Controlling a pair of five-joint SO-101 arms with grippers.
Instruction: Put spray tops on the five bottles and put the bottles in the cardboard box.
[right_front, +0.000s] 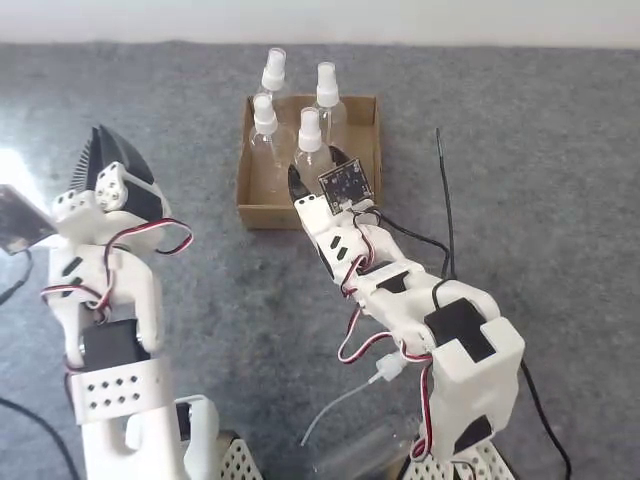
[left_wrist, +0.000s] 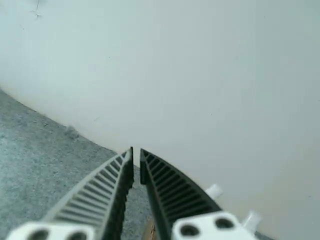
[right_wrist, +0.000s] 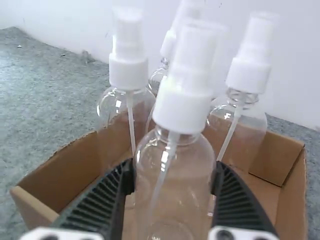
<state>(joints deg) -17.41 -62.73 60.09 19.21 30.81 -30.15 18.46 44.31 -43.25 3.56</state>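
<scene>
A white wall (right_front: 500, 20) runs behind the grey, carpet-like counter (right_front: 520, 150). The cardboard box (right_front: 243, 190) sits out toward that wall, roughly between the two arms. Four clear bottles stand upright there, each with a white spray top fitted. Three are plainly inside the box: the front bottle (right_wrist: 175, 150), the side bottle (right_wrist: 122, 115) just beside it, and the corner bottle (right_wrist: 240, 120) farther in. The back bottle (right_front: 272, 70) stands at the box's far edge, and I can't tell whether it is inside or just behind.

The right pincer (right_front: 303, 183) comes in over the near wall of the box and is closed round the body of the front bottle. One ribbed black jaw presses each side, below the bottle's shoulder. The left pincer (left_wrist: 136, 152) is held up off the counter, well apart from the box on the left, pointing toward the wall. Its jaws are all but together, with only a sliver between them and nothing in them.

A loose spray top (right_front: 388, 368) lies on the counter near the right arm's base, its thin tube trailing away from it.
</scene>
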